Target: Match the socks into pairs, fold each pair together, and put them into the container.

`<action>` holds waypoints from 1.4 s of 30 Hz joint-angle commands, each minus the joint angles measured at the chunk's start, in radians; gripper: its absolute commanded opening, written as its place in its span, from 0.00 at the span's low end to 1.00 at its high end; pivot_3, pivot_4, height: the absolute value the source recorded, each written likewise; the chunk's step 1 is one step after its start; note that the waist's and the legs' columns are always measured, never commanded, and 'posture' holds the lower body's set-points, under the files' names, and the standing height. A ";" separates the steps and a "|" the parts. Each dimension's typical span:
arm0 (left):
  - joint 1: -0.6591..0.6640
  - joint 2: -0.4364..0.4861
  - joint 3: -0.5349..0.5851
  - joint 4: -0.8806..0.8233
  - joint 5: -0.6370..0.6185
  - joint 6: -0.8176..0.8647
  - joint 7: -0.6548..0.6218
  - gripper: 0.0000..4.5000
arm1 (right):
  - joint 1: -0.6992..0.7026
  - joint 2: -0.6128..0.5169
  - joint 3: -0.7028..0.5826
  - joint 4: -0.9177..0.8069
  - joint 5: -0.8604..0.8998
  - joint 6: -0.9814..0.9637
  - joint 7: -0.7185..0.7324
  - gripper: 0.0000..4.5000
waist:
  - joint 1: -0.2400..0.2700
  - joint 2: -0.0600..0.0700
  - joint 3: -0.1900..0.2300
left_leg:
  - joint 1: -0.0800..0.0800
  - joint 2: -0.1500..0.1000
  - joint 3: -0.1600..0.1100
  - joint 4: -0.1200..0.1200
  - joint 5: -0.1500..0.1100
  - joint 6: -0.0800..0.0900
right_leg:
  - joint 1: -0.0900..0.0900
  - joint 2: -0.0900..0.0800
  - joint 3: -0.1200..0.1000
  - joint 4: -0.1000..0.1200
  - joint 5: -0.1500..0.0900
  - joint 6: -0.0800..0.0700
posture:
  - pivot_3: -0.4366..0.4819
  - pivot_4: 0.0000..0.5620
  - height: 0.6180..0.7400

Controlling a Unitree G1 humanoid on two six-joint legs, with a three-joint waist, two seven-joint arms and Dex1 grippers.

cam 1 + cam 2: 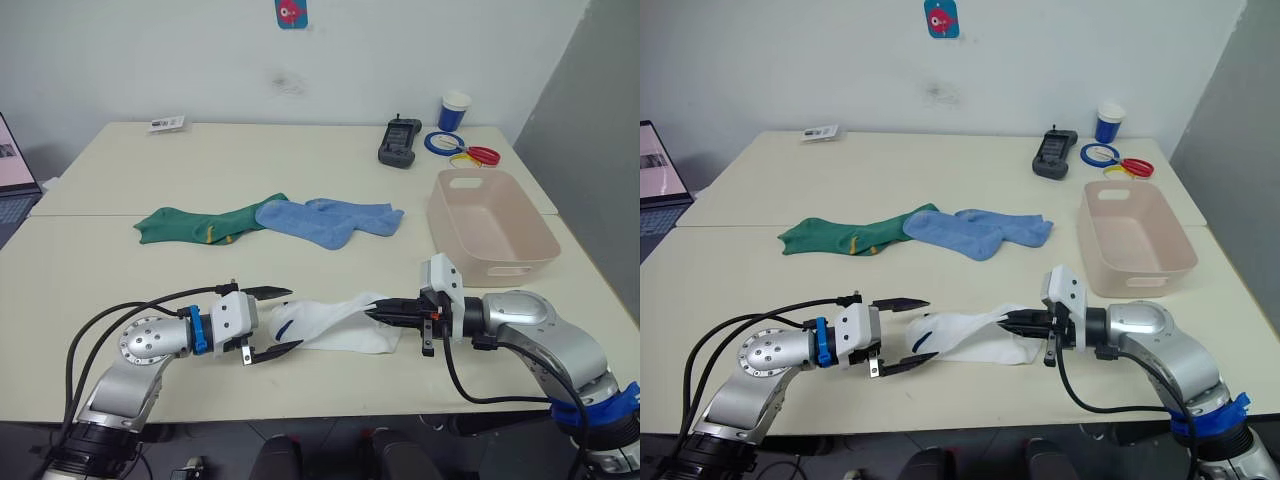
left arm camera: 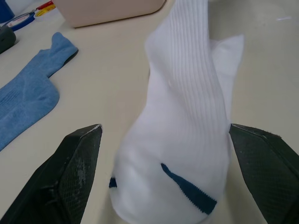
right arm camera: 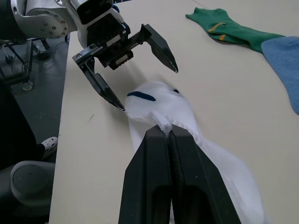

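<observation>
White socks (image 1: 335, 325) lay lengthwise along table (image 1: 120, 270) front edge; right gripper (image 1: 378, 312) pinched cuff end, left gripper (image 1: 280, 320) spread around toe.

White socks (image 1: 335, 325) with dark blue marks; blue socks (image 1: 335, 220); green socks (image 1: 205, 222).
</observation>
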 commanded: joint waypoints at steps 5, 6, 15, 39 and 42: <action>-0.016 -0.020 -0.049 0.002 0.096 -0.044 0.050 1.00 | 0.008 0.006 -0.026 -0.020 0.013 -0.018 -0.006 0.01 | 0.000 0.000 0.000 | 0.000 0.000 0.000 0.000 0.000 0.000 | 0.000 0.000 0.000 0.000 0.000 0.000 | 0.48 0.27 1.00; -0.017 -0.018 -0.050 0.005 0.108 -0.047 0.059 1.00 | 0.010 0.006 -0.026 -0.019 0.011 -0.020 -0.005 0.01 | 0.000 0.000 0.000 | 0.000 0.000 0.000 0.000 0.000 0.000 | 0.000 0.000 0.000 0.000 0.000 0.000 | 0.48 0.27 1.00; -0.034 0.018 -0.009 0.054 0.131 -0.067 0.092 1.00 | 0.020 0.004 -0.026 -0.018 0.006 -0.031 -0.007 0.01 | 0.000 0.000 0.000 | 0.000 0.000 0.000 0.000 0.000 0.000 | 0.000 0.000 0.000 0.000 0.000 0.000 | 0.48 0.27 1.00; -0.022 0.151 0.117 -0.099 -0.121 0.024 -0.057 0.01 | -0.016 -0.065 -0.066 -0.066 0.055 0.000 0.049 0.00 | -0.004 0.000 0.000 | 0.000 0.000 0.001 0.000 0.000 0.000 | 0.000 0.000 0.001 0.000 0.000 0.000 | 0.48 0.27 1.00; 0.026 0.251 0.149 -0.203 -0.238 0.199 -0.127 0.01 | -0.012 -0.087 -0.093 -0.138 0.197 0.132 0.050 0.00 | -0.004 0.000 0.000 | 0.000 0.001 0.000 -0.001 0.000 0.000 | -0.001 0.000 0.000 0.000 0.000 0.000 | 0.48 0.27 1.00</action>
